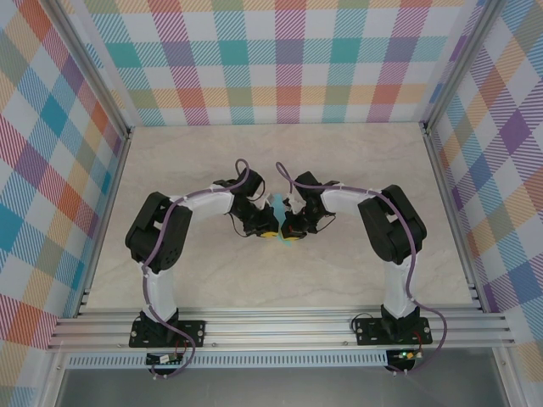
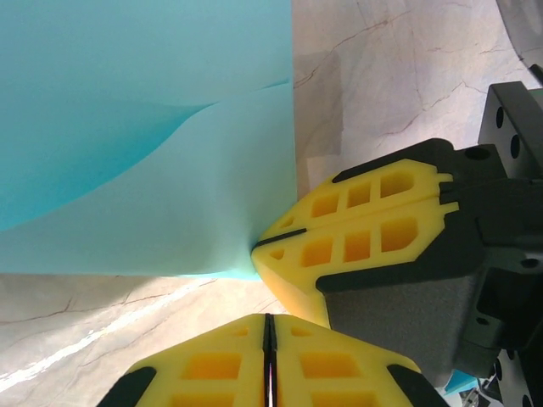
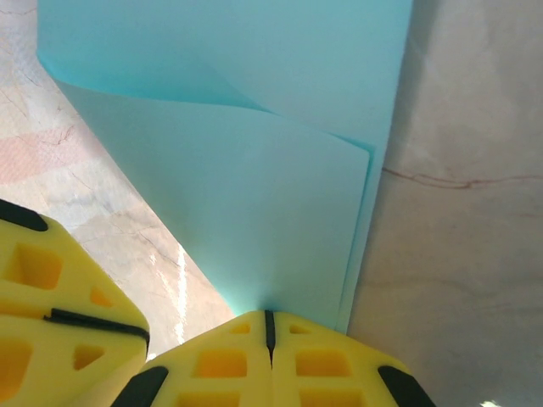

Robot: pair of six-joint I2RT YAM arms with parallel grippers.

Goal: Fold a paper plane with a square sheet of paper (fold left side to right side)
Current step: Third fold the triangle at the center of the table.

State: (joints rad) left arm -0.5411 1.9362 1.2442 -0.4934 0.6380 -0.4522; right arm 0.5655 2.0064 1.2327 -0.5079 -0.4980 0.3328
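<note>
The square sheet of paper (image 3: 254, 195) is turquoise-blue and bent over on itself, one layer curving above another. My right gripper (image 3: 270, 314) is shut on the sheet's near edge. From the left wrist view the paper (image 2: 144, 144) spreads across the upper left, and the right gripper (image 2: 259, 246) pinches its lower right corner. My left gripper (image 2: 268, 317) is shut just below that corner, apart from the paper, with nothing showing between its yellow fingers (image 3: 51, 322). From above, both grippers, left (image 1: 268, 231) and right (image 1: 293, 227), meet at mid-table with the paper (image 1: 280, 206) between them.
A beige marble-patterned table (image 1: 280, 280) lies under the arms, with free room all round them. Checked cloth walls (image 1: 288, 59) on aluminium posts close the back and both sides. The aluminium rail (image 1: 280, 326) carrying both arm bases runs along the near edge.
</note>
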